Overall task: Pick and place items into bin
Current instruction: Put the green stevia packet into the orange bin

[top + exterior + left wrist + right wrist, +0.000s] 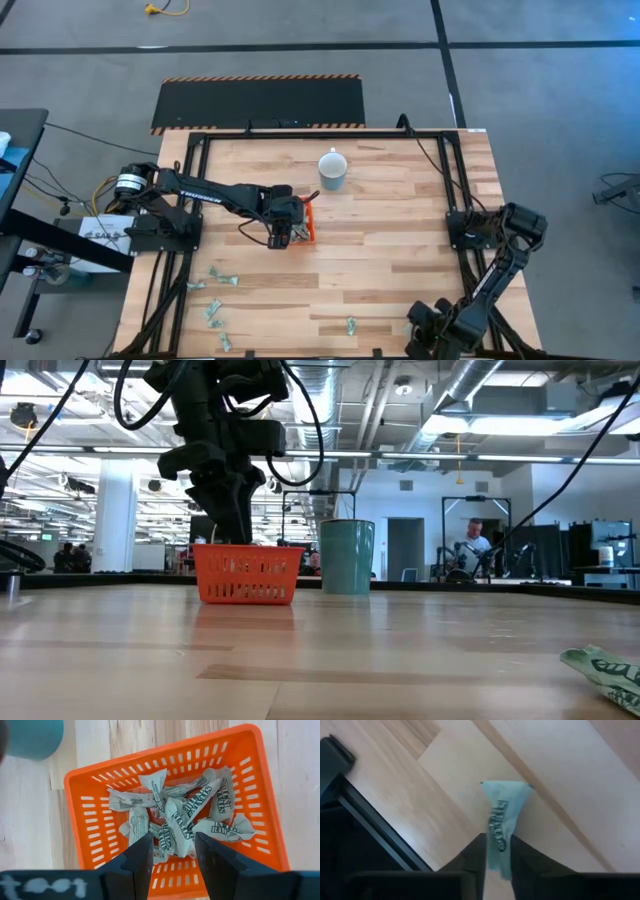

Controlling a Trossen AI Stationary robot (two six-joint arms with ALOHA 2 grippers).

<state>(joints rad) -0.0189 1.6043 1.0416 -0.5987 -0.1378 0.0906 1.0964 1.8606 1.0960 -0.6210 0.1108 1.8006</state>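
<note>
The orange bin (306,222) stands mid-table and holds several pale green-and-white wrapped items (185,815). My left gripper (172,855) hangs open just above the bin's near side (235,520), its fingers pointing down at the pile. My right gripper (498,857) is at the table's near right corner (425,322), shut on one wrapped item (502,807). Several loose items lie flat on the wood near the front left (212,312), and one lies at the front middle (352,325). My right gripper pinches one end of the wrapped item (497,845) between its two fingers, coming from above and pointing down. The rest of the crinkled item spreads out beyond the fingertips, close over the wood; whether it still rests on the table I cannot tell.
A pale blue mug (332,170) stands upright just beyond the bin on the far side. A dark metal frame rail (375,825) runs along the table edge beside my right gripper. One loose item (605,665) lies close to the low camera.
</note>
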